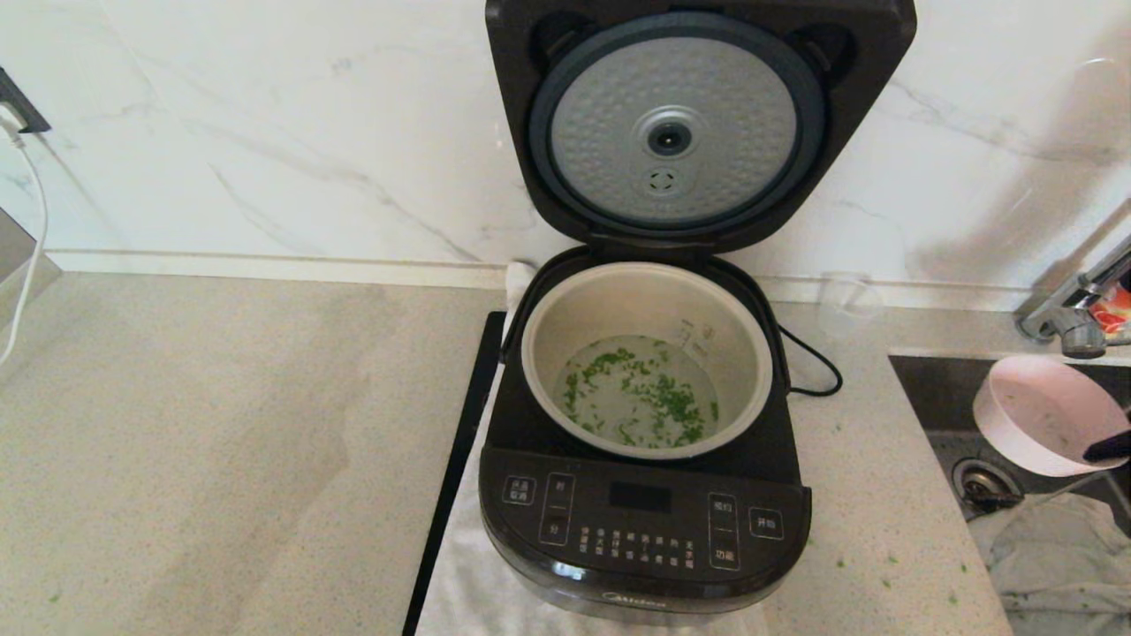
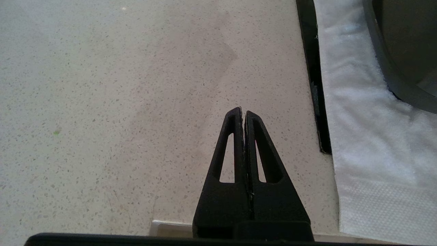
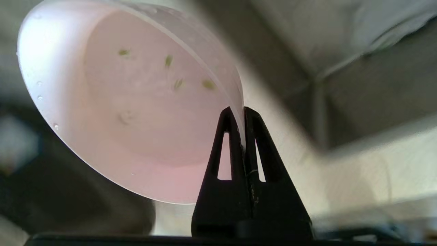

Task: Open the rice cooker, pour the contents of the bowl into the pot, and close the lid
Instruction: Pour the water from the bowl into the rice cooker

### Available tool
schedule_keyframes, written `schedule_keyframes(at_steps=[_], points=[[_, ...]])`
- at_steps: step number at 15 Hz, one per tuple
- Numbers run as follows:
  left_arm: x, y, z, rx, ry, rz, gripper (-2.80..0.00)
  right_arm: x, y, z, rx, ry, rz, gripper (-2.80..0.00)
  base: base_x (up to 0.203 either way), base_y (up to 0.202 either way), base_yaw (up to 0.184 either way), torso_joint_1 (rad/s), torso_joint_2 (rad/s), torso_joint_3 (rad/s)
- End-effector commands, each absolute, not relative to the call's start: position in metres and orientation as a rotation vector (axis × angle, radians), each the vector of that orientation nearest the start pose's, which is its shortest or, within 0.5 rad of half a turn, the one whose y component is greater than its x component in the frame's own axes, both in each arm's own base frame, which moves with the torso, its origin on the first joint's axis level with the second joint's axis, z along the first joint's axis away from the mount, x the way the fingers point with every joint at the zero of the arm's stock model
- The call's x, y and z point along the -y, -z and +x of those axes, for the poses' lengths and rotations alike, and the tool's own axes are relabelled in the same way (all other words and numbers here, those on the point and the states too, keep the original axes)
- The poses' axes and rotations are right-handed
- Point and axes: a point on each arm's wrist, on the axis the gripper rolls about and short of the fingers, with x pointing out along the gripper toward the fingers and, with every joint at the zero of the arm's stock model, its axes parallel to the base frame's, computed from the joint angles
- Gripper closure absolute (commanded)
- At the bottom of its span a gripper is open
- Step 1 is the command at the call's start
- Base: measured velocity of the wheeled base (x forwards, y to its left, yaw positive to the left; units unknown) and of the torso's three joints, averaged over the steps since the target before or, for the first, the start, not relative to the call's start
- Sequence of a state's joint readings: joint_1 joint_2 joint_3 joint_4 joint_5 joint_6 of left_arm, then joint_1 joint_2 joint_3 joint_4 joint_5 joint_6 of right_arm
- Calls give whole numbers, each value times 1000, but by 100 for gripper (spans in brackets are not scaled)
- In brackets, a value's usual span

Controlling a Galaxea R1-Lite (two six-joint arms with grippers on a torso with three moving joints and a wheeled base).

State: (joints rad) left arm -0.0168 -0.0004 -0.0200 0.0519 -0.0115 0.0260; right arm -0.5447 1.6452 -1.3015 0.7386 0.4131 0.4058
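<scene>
The black rice cooker (image 1: 645,530) stands in the middle of the counter with its lid (image 1: 698,124) swung fully up, dimpled silver disc facing me. Chopped green bits in clear liquid (image 1: 641,393) lie at the bottom of the light-grey pot (image 1: 552,336). At the far right, over the sink, my right gripper (image 3: 243,112) is shut on the rim of the pale pink bowl (image 1: 1043,415) (image 3: 136,109), which is tilted and holds only a few green flecks. My left gripper (image 2: 243,112) is shut on nothing, low over the bare counter left of the cooker, out of the head view.
A white cloth (image 2: 368,143) lies under the cooker beside a black strip (image 1: 455,468). The sink (image 1: 950,420) at the right holds a drain (image 1: 981,484) and a grey rag (image 1: 1060,556); a faucet (image 1: 1074,305) hangs above. A clear cup (image 1: 846,300) stands by the wall.
</scene>
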Motion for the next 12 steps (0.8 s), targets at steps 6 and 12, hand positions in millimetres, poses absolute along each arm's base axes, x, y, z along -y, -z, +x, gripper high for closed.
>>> schedule_keyframes(at_steps=[6, 12], points=[[0, -76, -25, -30, 29, 26, 0, 16, -271, 206, -1116, 12, 648, 0, 0, 0, 0, 0, 0, 0], [0, -76, -25, -30, 28, 26, 0, -39, -299, 200, -1173, -200, 532, 0, 0, 0, 0, 0, 0, 0]])
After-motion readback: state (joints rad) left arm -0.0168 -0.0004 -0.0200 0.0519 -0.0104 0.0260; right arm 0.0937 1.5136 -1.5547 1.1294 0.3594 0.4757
